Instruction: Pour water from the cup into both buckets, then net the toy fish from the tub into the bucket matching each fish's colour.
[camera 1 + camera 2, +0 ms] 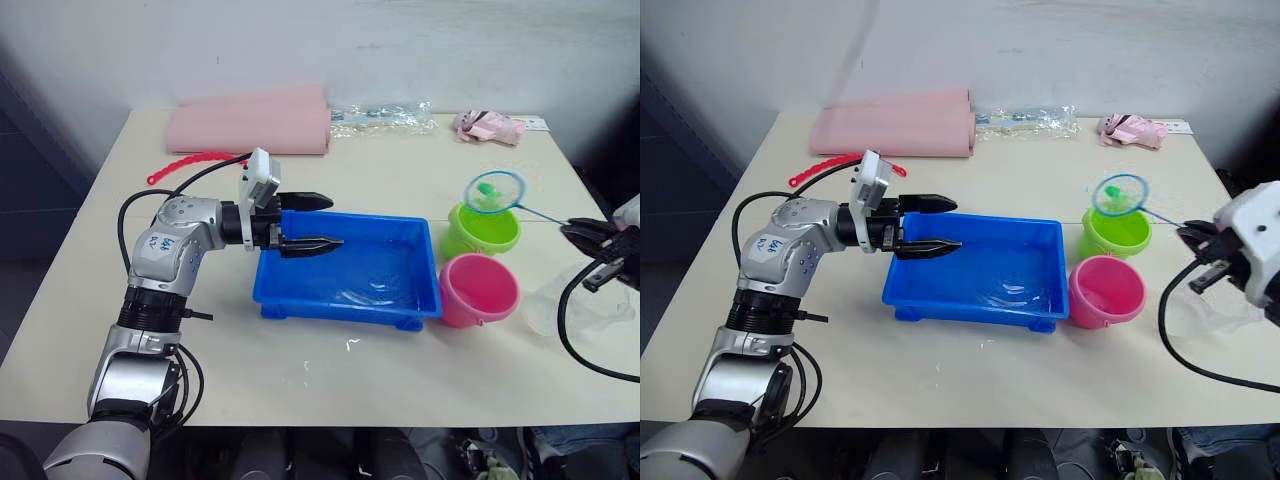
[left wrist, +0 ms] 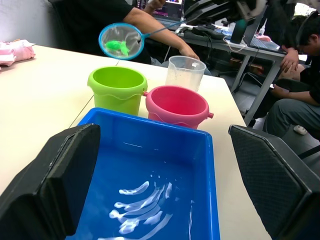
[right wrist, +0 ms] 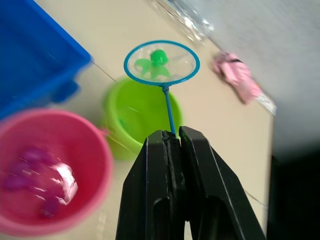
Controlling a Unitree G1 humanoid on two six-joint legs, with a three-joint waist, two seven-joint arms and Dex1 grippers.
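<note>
We note the right gripper clamped on the net handle, one green fish inside, above the green bucket. Pink bucket holds magenta fish. Left gripper, fingers apart, hovers over the tub.

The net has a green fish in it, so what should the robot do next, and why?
Probably tip the net so the green fish drops into the green bucket. The right gripper holds the net above that bucket, and the colours match.

R end effector clamping net, green fish inside, above green bucket
</note>
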